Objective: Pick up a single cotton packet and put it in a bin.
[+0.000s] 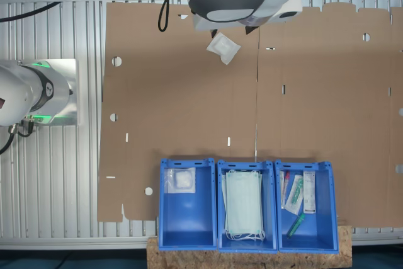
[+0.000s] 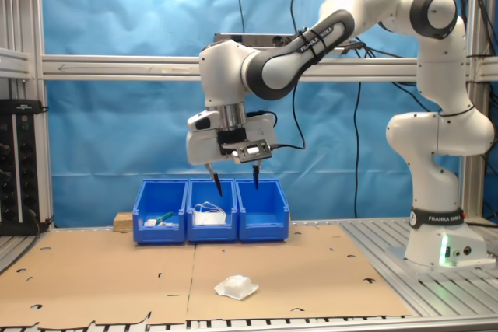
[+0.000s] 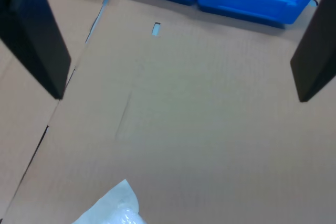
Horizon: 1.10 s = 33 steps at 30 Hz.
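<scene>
Matt brown cardboard (image 2: 117, 277), glossy plastic bins (image 2: 212, 211)

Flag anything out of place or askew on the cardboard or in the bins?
One cotton packet lies loose on the cardboard sheet, turned askew and well short of the blue bins. The gripper hangs high above it, jaws open and empty. Nothing looks spilled or damaged.

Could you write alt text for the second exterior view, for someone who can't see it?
A white robot arm holds its open pincer in the air above a small white cotton packet lying on brown cardboard. Behind stand three blue bins in a row against a blue backdrop.
</scene>
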{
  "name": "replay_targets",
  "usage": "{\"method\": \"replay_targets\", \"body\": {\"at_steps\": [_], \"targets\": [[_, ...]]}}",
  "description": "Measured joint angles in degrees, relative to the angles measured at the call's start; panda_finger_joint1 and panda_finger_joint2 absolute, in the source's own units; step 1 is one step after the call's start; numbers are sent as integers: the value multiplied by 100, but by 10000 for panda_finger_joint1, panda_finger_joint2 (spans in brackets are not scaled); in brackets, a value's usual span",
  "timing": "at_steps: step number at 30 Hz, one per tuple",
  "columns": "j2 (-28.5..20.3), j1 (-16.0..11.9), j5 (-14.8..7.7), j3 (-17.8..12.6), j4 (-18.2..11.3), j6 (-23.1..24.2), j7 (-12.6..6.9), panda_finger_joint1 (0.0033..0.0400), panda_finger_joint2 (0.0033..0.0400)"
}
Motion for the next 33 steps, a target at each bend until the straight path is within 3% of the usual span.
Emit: {"method": "replay_targets", "body": {"at_steps": [16, 33], "targets": [[555, 2, 0, 285, 40, 130, -121, 400, 400], [1235, -41, 0, 775, 452, 269, -222, 400, 400]]}}
